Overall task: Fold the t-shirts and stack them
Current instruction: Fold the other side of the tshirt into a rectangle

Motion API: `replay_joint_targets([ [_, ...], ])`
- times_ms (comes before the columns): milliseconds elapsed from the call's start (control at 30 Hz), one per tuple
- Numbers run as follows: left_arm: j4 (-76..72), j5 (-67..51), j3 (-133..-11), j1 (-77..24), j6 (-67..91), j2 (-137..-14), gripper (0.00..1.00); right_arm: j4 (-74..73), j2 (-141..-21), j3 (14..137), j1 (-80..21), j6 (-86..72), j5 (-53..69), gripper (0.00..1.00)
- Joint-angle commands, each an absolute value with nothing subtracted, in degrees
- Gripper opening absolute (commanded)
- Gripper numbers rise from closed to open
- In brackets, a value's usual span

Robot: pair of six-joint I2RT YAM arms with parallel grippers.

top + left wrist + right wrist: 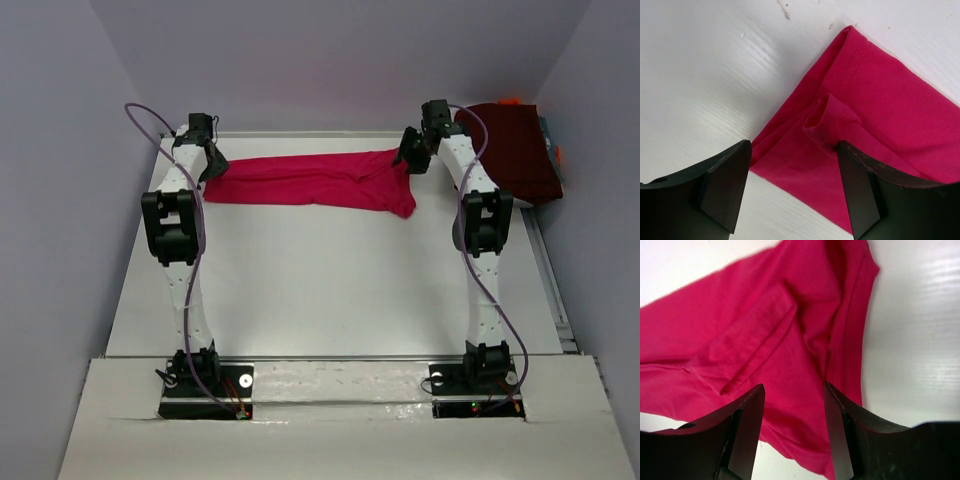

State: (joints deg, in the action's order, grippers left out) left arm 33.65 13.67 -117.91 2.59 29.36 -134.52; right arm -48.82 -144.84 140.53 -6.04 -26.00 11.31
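Observation:
A crimson-pink t-shirt (pixel 315 180) lies folded into a long band across the far part of the white table (pixel 330 290). My left gripper (pixel 213 165) hovers at its left end and my right gripper (pixel 410 155) at its right end. In the left wrist view the left gripper (pixel 794 145) stands open over a hemmed corner of the t-shirt (pixel 880 100), which lies loose with a small puckered fold. In the right wrist view the right gripper (pixel 794 386) is open above the rumpled t-shirt (pixel 765 315), gripping nothing. A dark maroon folded t-shirt (pixel 515 150) rests at the far right.
An orange-and-grey object (pixel 553 150) sits by the maroon garment at the right wall. Grey walls close in the table on the left, back and right. Both arm bases (pixel 205 385) stand on the near ledge.

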Motion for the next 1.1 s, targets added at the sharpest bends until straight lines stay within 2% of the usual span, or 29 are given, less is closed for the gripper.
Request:
replay_joint_targets([
  [0, 34.10, 17.66, -115.41, 1.76, 28.74, -124.55, 0.80, -53.79, -138.17, 133.46, -6.42, -27.60, 14.32, 0.52],
  [167, 32.87, 20.04, -111.36, 0.00, 27.60, -119.45, 0.80, -51.15, -130.45, 120.42, -7.03, -28.39, 14.50, 0.44],
  [400, 33.31, 18.64, -111.53, -1.14, 26.81, -118.91, 0.80, -53.00, -127.71, 115.58, -7.03, -28.04, 14.06, 0.43],
  [733, 35.77, 14.50, -113.56, -1.67, 25.58, -126.12, 0.80, -52.73, -129.46, 114.26, -7.56, -28.30, 15.82, 0.43],
  [1000, 36.56, 13.27, -112.24, -1.67, 25.49, -128.85, 0.80, -52.38, -130.69, 114.00, -7.56, -28.56, 16.44, 0.38],
  [1067, 36.83, 13.27, -111.89, -1.67, 25.40, -129.29, 0.80, -52.29, -130.61, 113.64, -7.56, -28.48, 16.26, 0.33],
])
